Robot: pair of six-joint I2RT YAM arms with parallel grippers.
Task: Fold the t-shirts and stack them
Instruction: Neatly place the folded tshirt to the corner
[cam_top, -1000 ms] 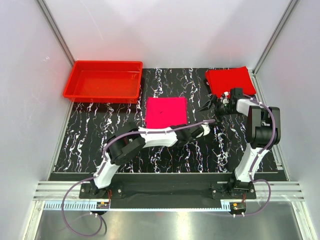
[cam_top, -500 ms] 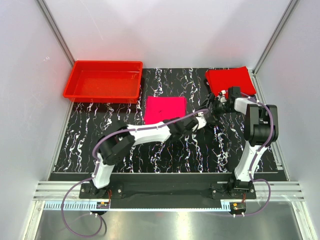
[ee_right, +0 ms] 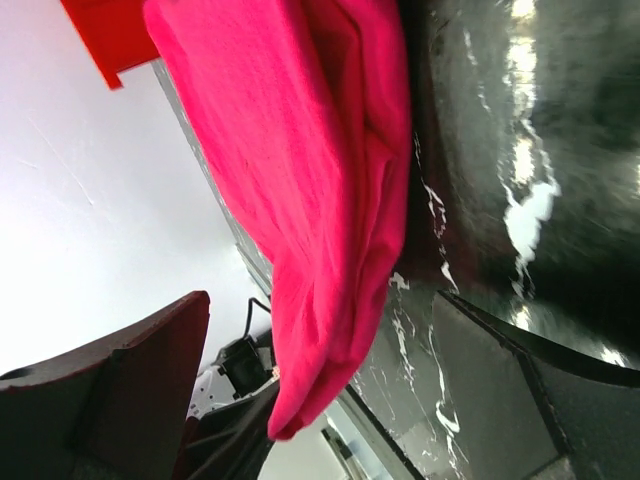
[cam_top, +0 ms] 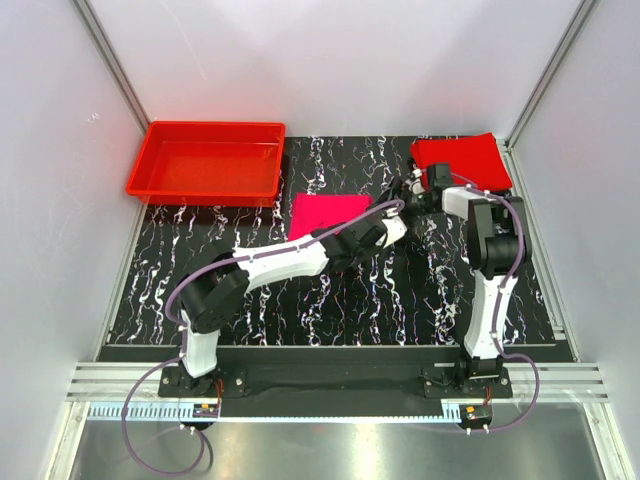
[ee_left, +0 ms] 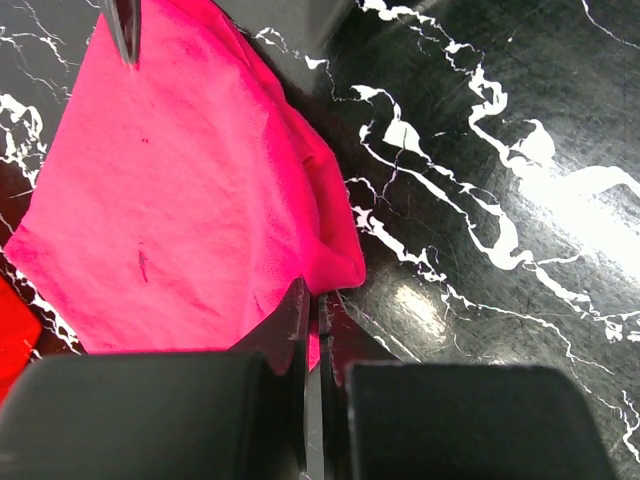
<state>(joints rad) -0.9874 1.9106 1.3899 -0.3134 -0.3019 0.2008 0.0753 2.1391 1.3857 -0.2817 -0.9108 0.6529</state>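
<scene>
**Item:** magenta-pink t-shirt, folded, mid-desk.
**L hand**: clenched on the shirt's R edge.
**R hand**: open, around the magenta-pink t-shirt's lifted R edge.
**Step (est.):** pickup for stacking.
**Next:** lift clear, then lay square on the red t-shirt.

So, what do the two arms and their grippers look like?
The left arm and right arm are alike: white shells with black joints. A thin purple cable runs along each. The left gripper and right gripper have dark fingers narrowing toward the tips.
</scene>
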